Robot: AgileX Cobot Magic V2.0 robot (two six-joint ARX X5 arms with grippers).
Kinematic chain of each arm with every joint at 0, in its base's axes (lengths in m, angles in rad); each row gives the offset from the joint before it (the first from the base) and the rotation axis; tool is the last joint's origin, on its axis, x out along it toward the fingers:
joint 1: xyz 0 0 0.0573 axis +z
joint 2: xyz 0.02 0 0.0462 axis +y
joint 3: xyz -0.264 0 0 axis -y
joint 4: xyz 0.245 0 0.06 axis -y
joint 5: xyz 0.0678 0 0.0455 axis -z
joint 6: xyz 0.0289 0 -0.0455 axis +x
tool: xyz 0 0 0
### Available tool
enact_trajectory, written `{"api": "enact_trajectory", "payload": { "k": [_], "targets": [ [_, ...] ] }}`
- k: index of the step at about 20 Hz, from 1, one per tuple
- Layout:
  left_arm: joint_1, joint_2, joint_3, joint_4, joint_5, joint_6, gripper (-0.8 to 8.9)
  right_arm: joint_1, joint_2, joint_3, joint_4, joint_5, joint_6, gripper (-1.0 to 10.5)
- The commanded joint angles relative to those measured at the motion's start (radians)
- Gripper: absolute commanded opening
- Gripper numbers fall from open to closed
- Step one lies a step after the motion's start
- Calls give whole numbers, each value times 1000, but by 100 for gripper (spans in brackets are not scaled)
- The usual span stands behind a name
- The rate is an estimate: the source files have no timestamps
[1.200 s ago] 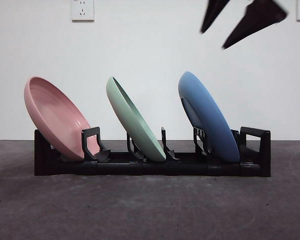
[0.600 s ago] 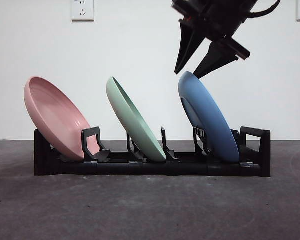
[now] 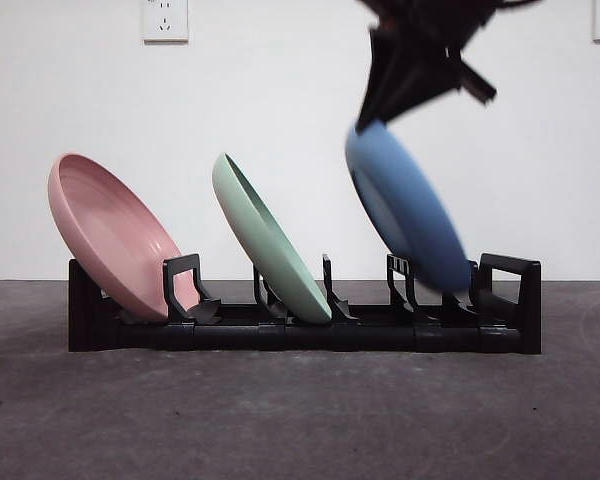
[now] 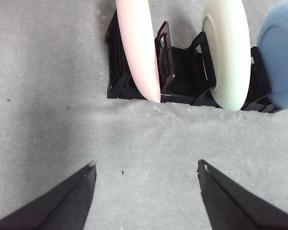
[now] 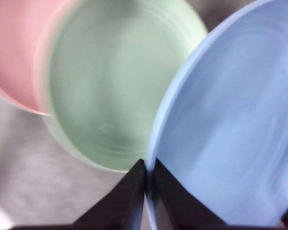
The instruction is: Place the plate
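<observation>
Front view has the right gripper (image 3: pixel 380 112) coming in from 12 o'clock, dark and blurred, its fingers pinched on the upper rim of the blue plate (image 3: pixel 405 205). That plate hangs tilted over the 3 o'clock end of the black dish rack (image 3: pixel 300 330), its lower edge just above the last slot and near the rack's end handle; whether it touches the rack cannot be told through the blur. At the rack's 9 o'clock end the pink plate (image 3: pixel 110 235) leans in its slot, and the green plate (image 3: pixel 270 240) leans in the middle slot. The rack stands on the grey worktop (image 3: pixel 300 420), with a white wall socket (image 3: pixel 165 18) on the wall behind.

Right wrist view shows the two fingers closed tight on the blue plate's rim, one either side of it, with the green and pink plates blurred beyond.

Left wrist view shows the left gripper (image 4: pixel 146 170) held above bare worktop, fingers spread wide and gripping nothing, well apart from the rack.
</observation>
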Motion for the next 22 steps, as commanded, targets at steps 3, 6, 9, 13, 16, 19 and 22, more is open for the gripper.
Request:
{"api": "enact_trajectory", "payload": {
  "k": [3,6,9,13,16,19,22],
  "targets": [
    [-3,4,21,19,6,-1,338,7,-24,208,-146,-6,-72,11],
    [-3,4,21,34,6,-1,338,7,-47,272,-201,-7,-127,11],
    [-3,5,21,38,6,-1,338,9,-100,268,-243,-19,-187,11],
    [-3,5,21,41,6,-1,338,20,-290,77,-135,1,-191,11],
    [-3,5,21,41,6,-1,338,20,-506,-195,-2,15,-201,11],
    [-3,5,21,40,6,-2,339,47,-724,-418,23,126,-245,11],
    [-3,5,21,40,6,-2,339,110,-921,-574,-24,273,-293,11]
  ]
}}
